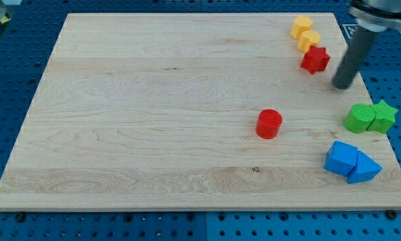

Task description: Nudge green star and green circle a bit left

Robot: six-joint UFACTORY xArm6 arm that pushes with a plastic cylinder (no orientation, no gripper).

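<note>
The green circle (358, 118) and the green star (383, 116) sit touching side by side near the board's right edge, the star on the right. My tip (343, 86) is above them in the view, up and to the left of the green circle, with a clear gap. It is to the right of and below the red star (314, 59).
Two yellow blocks (305, 33) lie touching at the top right, just above the red star. A red cylinder (269, 124) stands right of the board's middle. Two blue blocks (351, 163) lie touching at the bottom right, below the green pair. The wooden board (153, 100) rests on a blue pegboard.
</note>
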